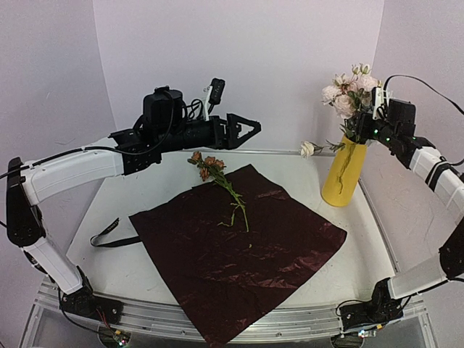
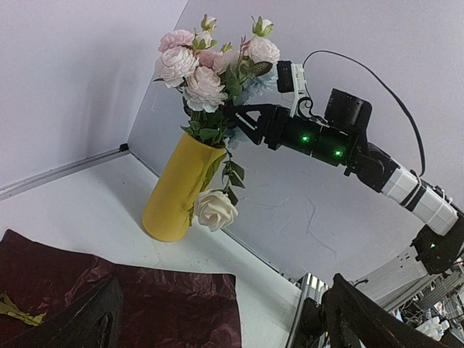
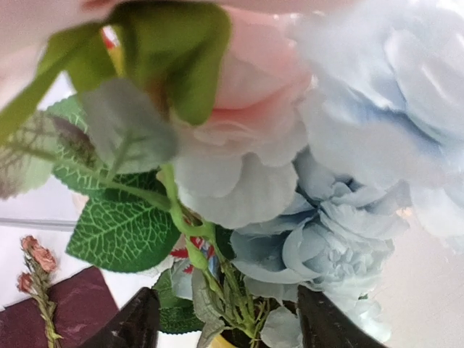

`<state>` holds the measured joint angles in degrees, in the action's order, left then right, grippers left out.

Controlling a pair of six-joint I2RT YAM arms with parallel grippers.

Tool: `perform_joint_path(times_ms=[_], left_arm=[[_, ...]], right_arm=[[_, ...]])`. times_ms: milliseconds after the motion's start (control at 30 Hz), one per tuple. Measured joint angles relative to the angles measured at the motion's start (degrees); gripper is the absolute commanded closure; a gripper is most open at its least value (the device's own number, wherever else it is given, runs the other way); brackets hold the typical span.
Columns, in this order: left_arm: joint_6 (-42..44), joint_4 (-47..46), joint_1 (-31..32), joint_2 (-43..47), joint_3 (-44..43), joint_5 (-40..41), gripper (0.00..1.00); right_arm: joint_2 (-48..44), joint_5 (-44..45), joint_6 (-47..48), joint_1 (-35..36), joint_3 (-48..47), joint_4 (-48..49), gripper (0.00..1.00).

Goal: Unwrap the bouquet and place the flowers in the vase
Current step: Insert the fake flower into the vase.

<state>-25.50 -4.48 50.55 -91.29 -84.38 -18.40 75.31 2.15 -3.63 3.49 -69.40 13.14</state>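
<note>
Where the flowers [image 1: 349,90] stand, the vase [image 1: 342,181] is plain matte yellow.

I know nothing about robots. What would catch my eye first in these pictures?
First, the tall mustard-yellow vase at the far right of the white table. It is filled with pale pink and white roses, and the right gripper sits beside their stems with its jaws apart. A shiny dark red crinkled wrapping sheet lies spread flat mid-table, with one rust-orange flower sprig lying at its far corner.
</note>
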Motion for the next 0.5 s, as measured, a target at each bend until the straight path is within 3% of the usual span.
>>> perform_joint_path(times_ms=[233,500], left_arm=[[-0.04,-0.03,0.01,-0.32,-0.02,-0.08,0.01],[-0.04,-0.01,-0.01,-0.61,-0.02,-0.08,0.00]], right_arm=[[0.73,0.70,-0.13,0.00,-1.94,-0.65,0.76],[3.31,2.41,-0.31,0.00,-0.59,-0.18,0.81]])
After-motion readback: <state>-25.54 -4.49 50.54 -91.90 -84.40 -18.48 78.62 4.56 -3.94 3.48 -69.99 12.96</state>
